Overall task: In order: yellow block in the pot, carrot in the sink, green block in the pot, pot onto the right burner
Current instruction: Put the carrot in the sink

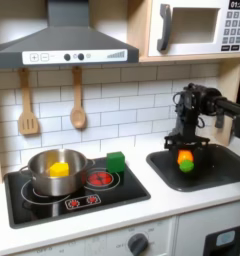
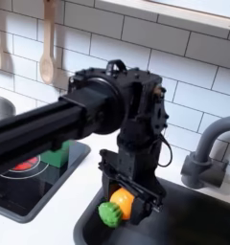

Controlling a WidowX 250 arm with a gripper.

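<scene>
The fingers (image 2: 123, 203) pinch the carrot (image 2: 116, 206) over the sink (image 1: 217, 172), the arm hiding part of the green block (image 2: 57, 154).

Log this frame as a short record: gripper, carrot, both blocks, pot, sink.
gripper: shut on the carrot, held over the sink
carrot: orange with green end pointing down in the first exterior view, between the fingers, above the basin
yellow block: inside the pot
green block: on the stovetop, right of the pot in the first exterior view, by the red burner
pot: on the stove's left burner in the first exterior view
sink: dark basin; carrot not yet released
</scene>
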